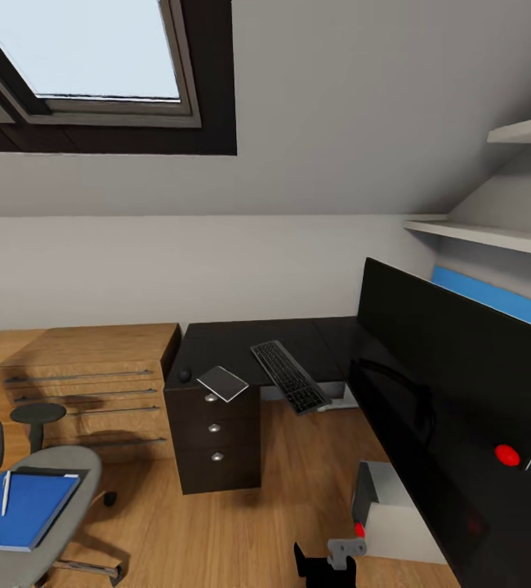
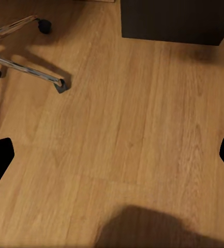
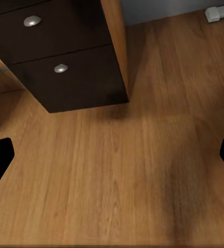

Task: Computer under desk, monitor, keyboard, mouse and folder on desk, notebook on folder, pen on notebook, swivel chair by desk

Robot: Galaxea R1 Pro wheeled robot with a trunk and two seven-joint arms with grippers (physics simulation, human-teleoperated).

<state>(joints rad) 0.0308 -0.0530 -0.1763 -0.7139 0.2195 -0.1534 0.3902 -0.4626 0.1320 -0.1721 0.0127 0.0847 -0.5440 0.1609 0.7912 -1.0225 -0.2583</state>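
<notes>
Blue folder (image 1: 22,510) with pen (image 1: 6,492) on chair (image 1: 49,523) | keyboard (image 1: 290,376), mouse (image 1: 185,376), notebook (image 1: 223,383) on desk (image 1: 216,347) | monitor (image 1: 453,367) right | both grippers (image 2: 112,155) (image 3: 112,155) spread, empty, over floor (image 2: 132,129)

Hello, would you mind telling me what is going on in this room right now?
A two-armed robot is tidying a bedroom workspace, and at this moment it holds nothing: the left gripper and the right gripper are both open over bare wood floor. The keyboard, the mouse and the notebook lie on the desk, with the monitor close on the right. The folder lies on the swivel chair, with the pen on top.
</notes>
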